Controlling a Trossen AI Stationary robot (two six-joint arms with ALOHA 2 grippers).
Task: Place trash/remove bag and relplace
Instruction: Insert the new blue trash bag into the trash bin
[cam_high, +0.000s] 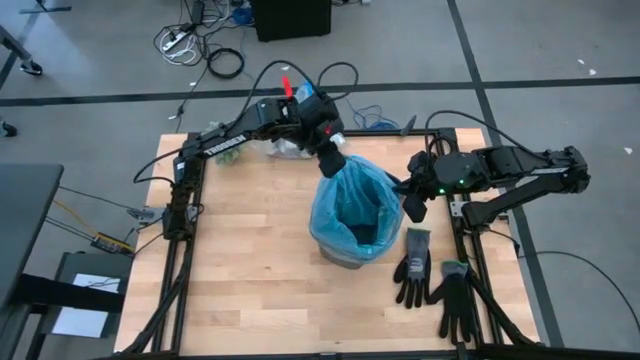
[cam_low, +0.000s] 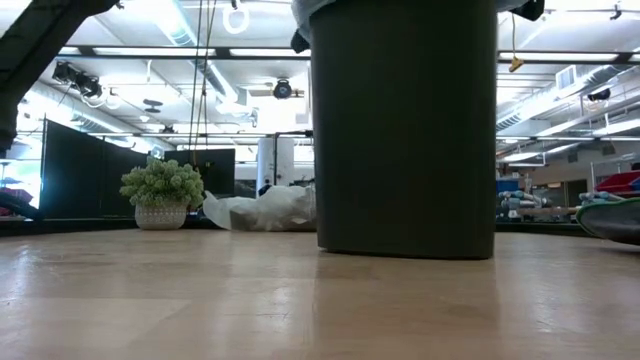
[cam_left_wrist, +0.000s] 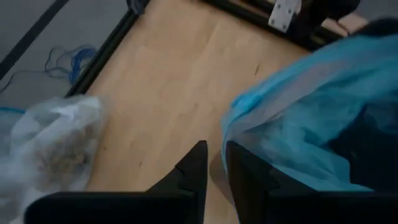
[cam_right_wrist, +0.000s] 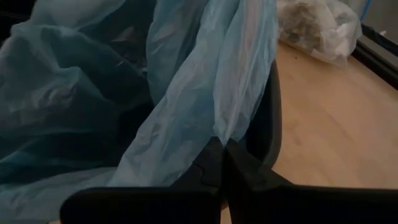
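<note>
A black bin (cam_low: 405, 130) stands mid-table, lined with a light-blue translucent bag (cam_high: 350, 200) whose mouth is open. My left gripper (cam_high: 333, 165) is at the blue bag's far rim and my right gripper (cam_high: 413, 210) at its right rim; only the right is shut on the plastic. A grey-white crinkly bag (cam_high: 285, 148) lies on the table by the far edge, behind the bin, with brownish scraps showing through it (cam_right_wrist: 308, 22). It also shows in the low view as the pale heap (cam_low: 265, 210). My left gripper (cam_left_wrist: 216, 162) is closing at the blue bag's far rim edge (cam_left_wrist: 227, 134), its two fingers still apart, coming from above and the far left. The plastic rises to a peak at the fingers (cam_high: 336, 172). How many layers it has cannot be told. My right gripper (cam_right_wrist: 222, 149) pinches a gathered fold of the blue bag's right rim (cam_right_wrist: 227, 127) between its fingertips, reaching in from the table's right. The plastic runs taut from the fingers toward the bin's mouth.
Two black gloves (cam_high: 412, 265) (cam_high: 458, 300) lie near the right front of the table. A green fuzzy clump in a pale pot (cam_low: 160, 195) stands at the far left. Bare wood (cam_high: 250, 270) lies left of and in front of the bin.
</note>
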